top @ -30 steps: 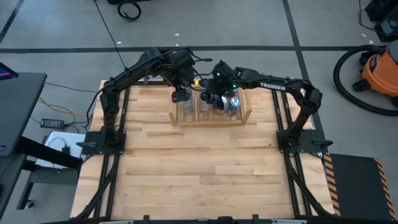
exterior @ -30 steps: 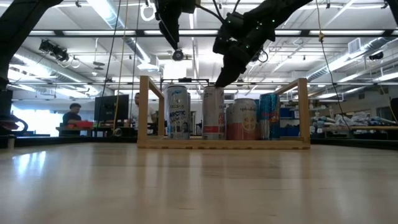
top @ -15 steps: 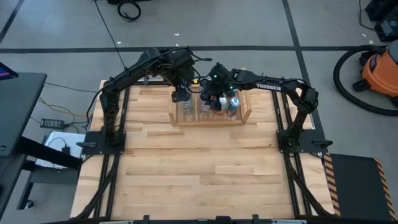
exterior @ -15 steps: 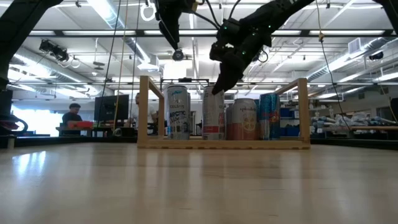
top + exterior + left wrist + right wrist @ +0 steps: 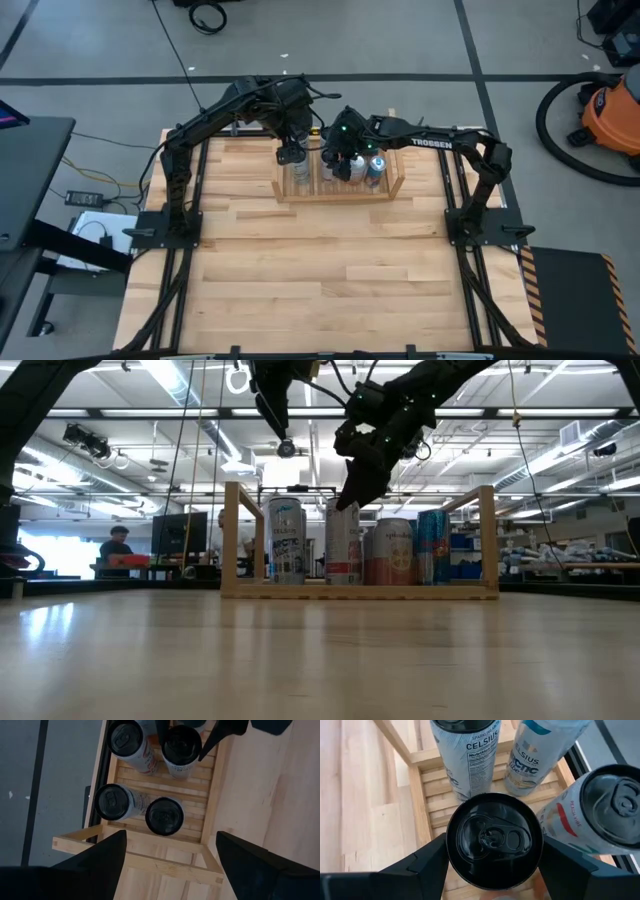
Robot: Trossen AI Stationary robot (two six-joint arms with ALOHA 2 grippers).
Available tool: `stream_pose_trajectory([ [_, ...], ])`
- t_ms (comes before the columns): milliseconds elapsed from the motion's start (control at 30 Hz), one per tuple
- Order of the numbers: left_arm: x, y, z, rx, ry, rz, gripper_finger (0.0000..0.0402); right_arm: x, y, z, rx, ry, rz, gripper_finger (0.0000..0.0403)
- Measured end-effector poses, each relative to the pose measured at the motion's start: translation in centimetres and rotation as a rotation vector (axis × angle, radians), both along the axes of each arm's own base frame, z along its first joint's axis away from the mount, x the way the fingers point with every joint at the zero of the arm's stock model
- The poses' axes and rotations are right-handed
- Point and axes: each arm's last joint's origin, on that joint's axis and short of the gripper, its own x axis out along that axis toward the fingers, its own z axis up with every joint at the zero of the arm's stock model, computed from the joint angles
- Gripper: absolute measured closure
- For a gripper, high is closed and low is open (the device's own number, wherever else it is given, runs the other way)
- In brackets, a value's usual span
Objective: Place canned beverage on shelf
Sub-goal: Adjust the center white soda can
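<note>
Table (image 5: pixel 330 280): a pale wooden top is seen from above, with an arm mounted at each side edge; most of the surface is bare.

Shelf (image 5: pixel 340 193): a light wooden rack is set along the table's far edge, near its middle. Cans are stood upright on its slatted base, between two upright side boards.

Cans: several are grouped in the shelf, close together, tops up. From table height a pale blue can (image 5: pixel 286 540) is seen toward one side board, and a red and blue one (image 5: pixel 433 546) toward the other.

Right gripper (image 5: pixel 494 870): it is held directly above one black-topped can (image 5: pixel 494 839) inside the shelf. A dark finger is seen on each side of the can's top, close against it; a firm grip cannot be told. The can is judged to be at its place in the row, steadied there.

Left gripper (image 5: pixel 170 852): it is hung above the shelf's end, over other cans, fingers spread apart and empty, apparently waiting clear.
</note>
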Motion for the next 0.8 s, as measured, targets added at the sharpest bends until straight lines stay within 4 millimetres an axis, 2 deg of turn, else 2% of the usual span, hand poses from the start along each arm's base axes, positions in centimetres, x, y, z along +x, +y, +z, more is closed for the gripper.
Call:
stream_pose_trajectory([
  [167, 0.0, 0.0, 0.0, 0.010, 0.007, 0.004, 0.0092, 0.7, 1.6, 0.0, -0.044, 0.024, -0.067, 0.0132],
  [300, -0.1, 0.2, 0.0, 0.086, 0.039, 0.039, 0.0092, 1.1, 2.5, 0.1, -0.055, 0.022, -0.119, 0.0133],
  [433, -0.4, 0.5, 0.1, 0.145, 0.070, 0.070, 0.0092, 1.4, 2.9, 0.1, -0.041, -0.006, -0.202, 0.0133],
  [800, -1.1, 1.5, 0.9, 0.163, 0.029, 0.129, 0.0092, 1.8, 4.3, 0.2, -0.032, -0.044, -0.445, 0.0133],
])
